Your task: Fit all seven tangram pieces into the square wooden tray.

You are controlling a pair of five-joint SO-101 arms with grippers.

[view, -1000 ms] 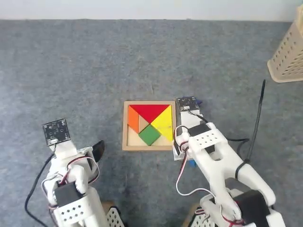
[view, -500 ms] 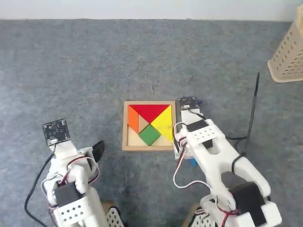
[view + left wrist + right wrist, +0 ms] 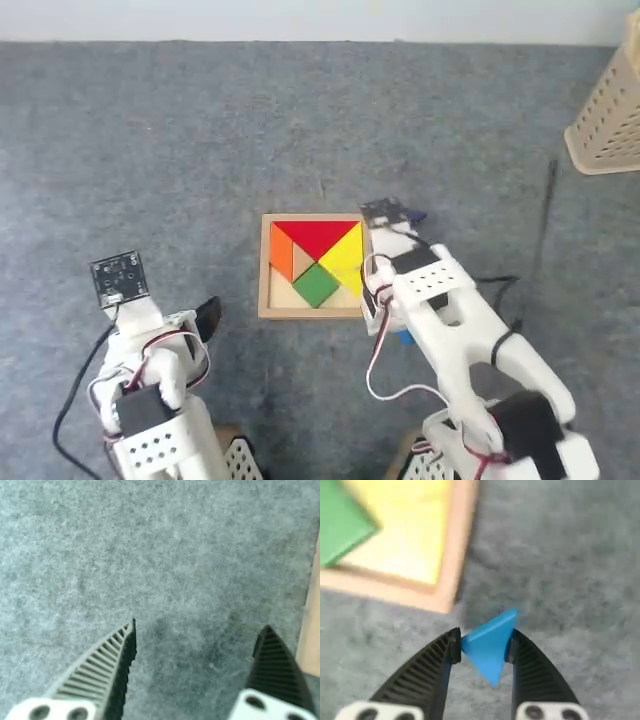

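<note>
The right end effector (image 3: 483, 636) was closed on a blue triangle (image 3: 492, 652), its fingers pressed against the piece's sides, just outside a corner of the square wooden tray (image 3: 457, 545). The tray lay on the grey desk (image 3: 200, 150) and held a red triangle (image 3: 316, 238), a yellow triangle (image 3: 347, 262), a green square (image 3: 316, 285) and an orange piece (image 3: 281, 260). The left end effector (image 3: 200, 626) stood wide apart over the desk near the tray's edge, holding nothing.
</note>
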